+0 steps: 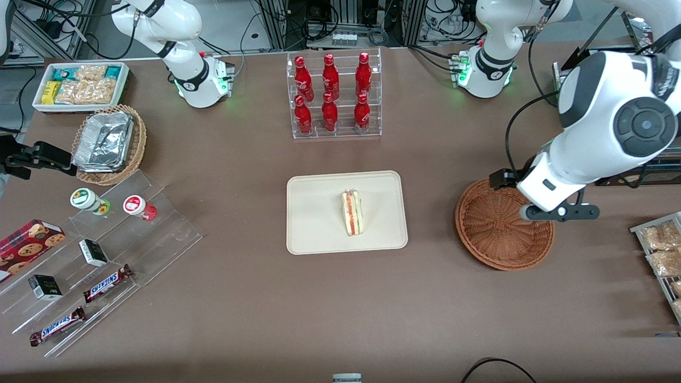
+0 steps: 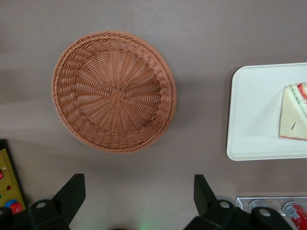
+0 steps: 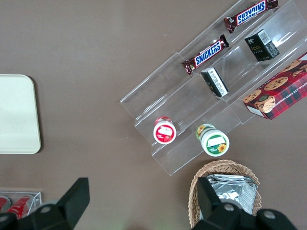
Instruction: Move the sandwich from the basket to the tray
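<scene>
I see the sandwich (image 1: pixel 352 213) lying mid-tray (image 1: pixel 314 223), delivered; the basket (image 1: pixel 495 234) is empty; the gripper (image 2: pixel 139 201) hangs released above the table beside it.

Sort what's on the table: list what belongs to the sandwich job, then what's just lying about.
Job:
sandwich, lying on the tray
basket, holding nothing
gripper, open, above the table beside the basket

Lying about:
red bottles
Snickers bars
foil containers
cookie box

Working left arm (image 1: pixel 601 133): glossy white rounded housings, a dark grey circular joint cap, black cabling. Base lit by green lights. Gripper (image 2: pixel 139 201) over the table beside the basket: black angular fingers (image 2: pixel 72 194) parted, silver screws at their mounts.
</scene>
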`<action>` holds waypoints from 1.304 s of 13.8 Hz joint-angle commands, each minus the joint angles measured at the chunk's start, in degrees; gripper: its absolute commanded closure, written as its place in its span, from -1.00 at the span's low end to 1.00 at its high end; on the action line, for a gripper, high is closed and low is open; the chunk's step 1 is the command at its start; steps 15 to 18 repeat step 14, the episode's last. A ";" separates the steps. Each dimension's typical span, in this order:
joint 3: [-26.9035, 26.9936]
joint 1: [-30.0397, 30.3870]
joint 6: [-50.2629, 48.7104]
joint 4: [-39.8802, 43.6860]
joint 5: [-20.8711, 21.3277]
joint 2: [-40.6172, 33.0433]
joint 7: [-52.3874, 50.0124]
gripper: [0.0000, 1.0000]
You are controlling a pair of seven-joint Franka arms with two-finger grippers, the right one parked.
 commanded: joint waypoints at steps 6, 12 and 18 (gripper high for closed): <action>3.31 2.51 -6.48 -11.40 -0.86 -15.15 7.24 -1.00; 7.26 2.25 -10.28 -10.26 -1.03 -18.06 8.57 -1.00; 8.49 2.25 -10.55 -10.17 -2.26 -19.20 8.57 -1.00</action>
